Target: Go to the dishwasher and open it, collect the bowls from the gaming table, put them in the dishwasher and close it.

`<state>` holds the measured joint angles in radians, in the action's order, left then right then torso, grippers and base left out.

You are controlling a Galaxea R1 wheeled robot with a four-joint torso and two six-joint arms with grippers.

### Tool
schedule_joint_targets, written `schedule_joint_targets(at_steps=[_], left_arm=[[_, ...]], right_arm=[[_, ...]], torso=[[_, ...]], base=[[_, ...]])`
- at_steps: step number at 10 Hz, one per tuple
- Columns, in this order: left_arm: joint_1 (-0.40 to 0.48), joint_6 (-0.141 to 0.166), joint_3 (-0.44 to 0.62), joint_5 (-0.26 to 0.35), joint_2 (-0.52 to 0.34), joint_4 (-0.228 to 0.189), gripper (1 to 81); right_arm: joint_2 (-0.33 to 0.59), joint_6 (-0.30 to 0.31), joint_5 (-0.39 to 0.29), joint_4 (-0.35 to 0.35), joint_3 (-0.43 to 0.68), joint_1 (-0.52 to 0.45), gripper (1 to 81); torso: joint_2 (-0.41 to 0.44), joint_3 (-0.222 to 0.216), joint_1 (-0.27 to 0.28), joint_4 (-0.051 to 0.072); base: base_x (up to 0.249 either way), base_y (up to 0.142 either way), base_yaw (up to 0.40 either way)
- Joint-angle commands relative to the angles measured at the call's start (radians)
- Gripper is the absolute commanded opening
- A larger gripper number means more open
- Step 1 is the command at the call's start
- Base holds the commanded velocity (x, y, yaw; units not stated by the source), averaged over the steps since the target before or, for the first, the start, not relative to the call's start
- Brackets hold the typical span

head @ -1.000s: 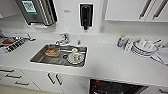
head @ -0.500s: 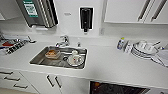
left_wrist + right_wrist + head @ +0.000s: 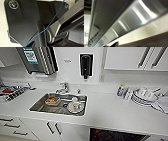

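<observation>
A long white table (image 3: 112,112) is seen from above in the head view, running along a white wall beneath white upper cabinets (image 3: 130,58). A stainless-steel sink (image 3: 37,106) is sunk into the table, with a tap (image 3: 63,88) behind it; a container with orange food (image 3: 52,100) and a round dish with a cup (image 3: 74,106) are lying in the basin. The dishwasher (image 3: 117,135) is found below the table edge, right of the sink and beside the white lower doors (image 3: 53,128); its dark interior is exposed at the head view's lower border. In the right wrist view its brushed steel front (image 3: 134,22) is shown very close, set at a slant. A black dispenser (image 3: 86,64) is fixed to the wall above the sink. A stack of plates (image 3: 143,97) is standing on the table to the right, with a small bottle (image 3: 120,90) just beside it. In the left wrist view a thin blue wire (image 3: 50,25) is draped across the robot's dark plate. Whether either hand is apart or together cannot be told.
</observation>
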<state>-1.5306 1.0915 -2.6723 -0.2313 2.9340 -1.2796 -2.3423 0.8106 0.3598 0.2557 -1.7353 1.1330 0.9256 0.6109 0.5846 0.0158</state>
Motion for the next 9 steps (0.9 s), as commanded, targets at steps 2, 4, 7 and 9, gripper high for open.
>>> schedule_joint_targets(at_steps=[2,4,7,9], left_arm=[[-0.001,-0.01,0.002,0.038,0.008,-0.029,81.1],[0.0,-0.01,0.0,0.038,0.014,-0.04,81.1],[0.002,0.002,-0.004,0.041,0.01,-0.017,81.1],[0.01,0.002,-0.006,0.076,0.025,0.044,81.1]], right_arm=[[0.332,0.125,0.32,0.03,0.346,-0.121,81.1],[0.446,0.116,0.338,0.12,0.343,0.038,81.1],[0.354,0.116,0.314,0.123,0.013,0.301,81.1],[0.186,0.13,0.312,0.158,-0.307,0.402,81.1]], torso=[[0.0,0.0,0.0,0.0],[0.0,0.0,0.001,0.0],[0.0,0.0,0.001,0.0],[0.0,0.0,0.001,0.0]], base=[[0.0,0.0,0.0],[0.0,0.0,0.0],[0.0,0.0,0.0],[0.0,0.0,0.0]])
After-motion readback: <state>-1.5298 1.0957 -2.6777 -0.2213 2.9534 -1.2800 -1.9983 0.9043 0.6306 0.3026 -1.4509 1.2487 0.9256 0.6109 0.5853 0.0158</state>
